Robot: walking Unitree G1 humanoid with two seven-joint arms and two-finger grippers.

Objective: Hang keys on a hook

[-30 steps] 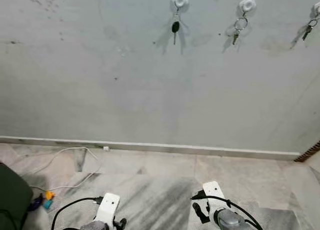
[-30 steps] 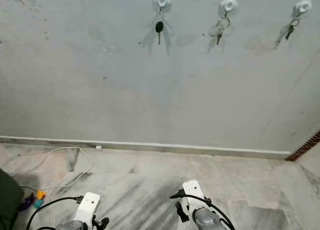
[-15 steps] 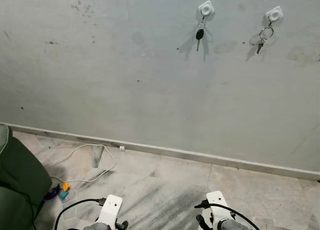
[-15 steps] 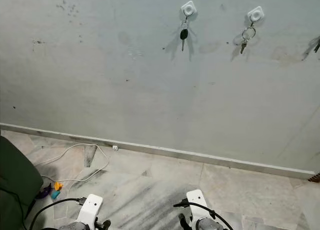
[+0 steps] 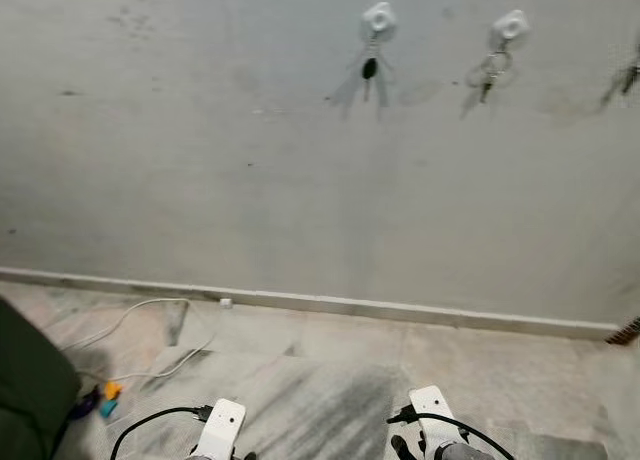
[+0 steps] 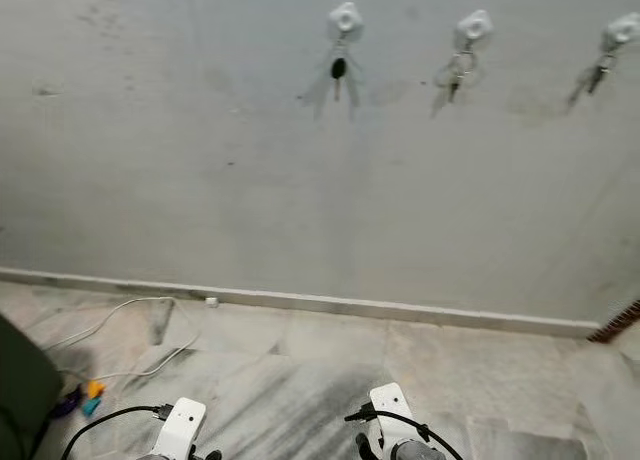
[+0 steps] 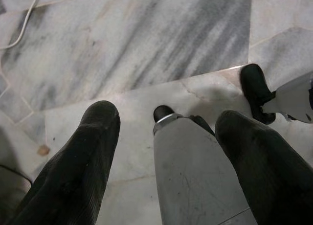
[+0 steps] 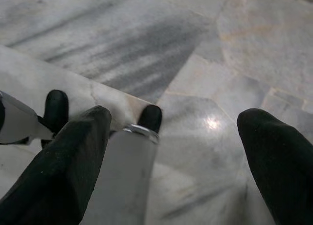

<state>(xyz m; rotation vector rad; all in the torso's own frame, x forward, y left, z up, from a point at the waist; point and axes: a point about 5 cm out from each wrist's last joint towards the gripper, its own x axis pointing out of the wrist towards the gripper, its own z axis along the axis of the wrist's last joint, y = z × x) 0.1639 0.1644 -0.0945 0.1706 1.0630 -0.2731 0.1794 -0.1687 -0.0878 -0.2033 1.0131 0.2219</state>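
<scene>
Both arms low, fingers (image 7: 83, 171) apart, empty.

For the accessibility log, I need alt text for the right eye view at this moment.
Three white wall hooks sit high on a grey wall, each with keys hanging: a black-headed key, a ringed set and another set near the right edge. Below lie marble floor and a white cable.

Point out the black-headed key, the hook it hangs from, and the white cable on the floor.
Black-headed key (image 5: 369, 69), left eye view, on its dark head.
Hook (image 5: 378, 19), left eye view, on its white base.
White cable (image 5: 135, 308), left eye view, on the curved run along the floor.
</scene>
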